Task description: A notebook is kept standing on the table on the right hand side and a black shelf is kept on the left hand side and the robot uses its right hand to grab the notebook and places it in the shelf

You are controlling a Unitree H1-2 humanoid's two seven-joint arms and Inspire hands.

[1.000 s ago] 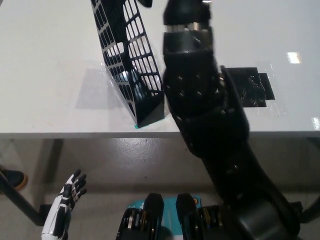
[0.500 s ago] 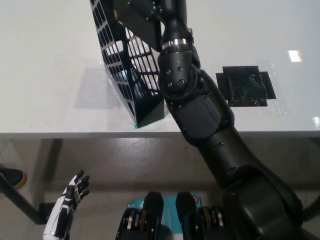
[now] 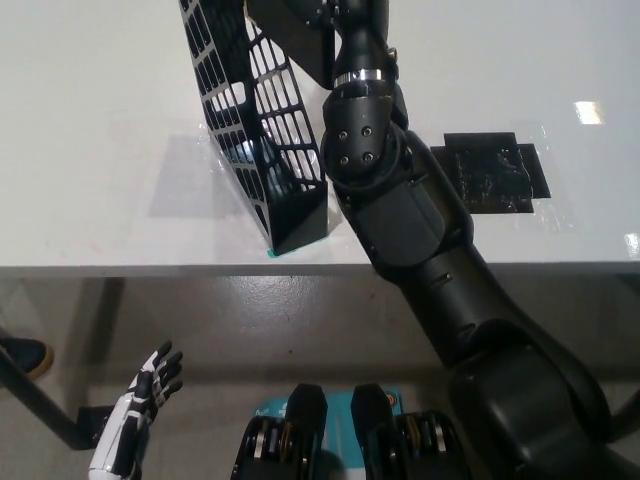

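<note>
The black mesh shelf (image 3: 262, 140) stands tilted on the white table (image 3: 100, 120), left of centre. My black right arm (image 3: 400, 200) reaches from the bottom right up past the shelf's right side. At the top edge my right hand (image 3: 362, 22) is shut on a dark flat slab, the notebook (image 3: 295, 40). The notebook hangs over the shelf's open top, against its right wall. The hand's fingers are mostly hidden and cut off by the picture's edge. My white left hand (image 3: 145, 405) rests below the table at the lower left, fingers spread, holding nothing.
A black taped patch (image 3: 495, 172) lies bare on the table to the right of the arm. The table's front edge (image 3: 150, 268) runs across the middle, with grey floor (image 3: 250, 320) below. A dark shoe (image 3: 20, 355) shows at the far left.
My right arm has moved lower, bringing the wrist into view. The notebook has come down over the shelf's top and shifted slightly right. The left hand drifted a little.
</note>
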